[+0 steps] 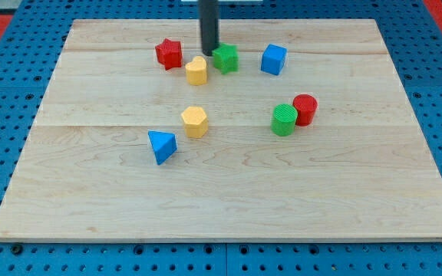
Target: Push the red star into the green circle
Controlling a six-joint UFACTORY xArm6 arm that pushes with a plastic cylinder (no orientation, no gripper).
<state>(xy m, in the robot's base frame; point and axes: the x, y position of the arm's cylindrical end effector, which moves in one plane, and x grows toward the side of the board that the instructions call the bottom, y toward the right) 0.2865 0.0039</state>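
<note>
Tip (209, 53) of my rod rests near the counter's (229, 199) top edge, wedged in the small gap between a yellow block (196, 71) at its lower left and a green star (225, 58) at its right; it looks just beside both, though I cannot tell whether it touches either. There is no hand here to spread or press together, only the straight dark rod, so it holds nothing.

The red star (169, 54) sits close to the tip, on the view's left of it and at about the same depth on the counter. The green circle (285, 120) lies well apart, toward the view's right and lower, touching or nearly touching a red cylinder (305, 110) on its upper right.

The relation that matters: the tip is on the wrong side of the red star. It stands between star and goal, so in my judgement it must first go round to the star's upper left, then drive down and rightward. The yellow block lies very near that line and may get swept along.

A blue cube (273, 59), a yellow hexagon (195, 121) and a blue triangle (162, 146) stand clear of it.
</note>
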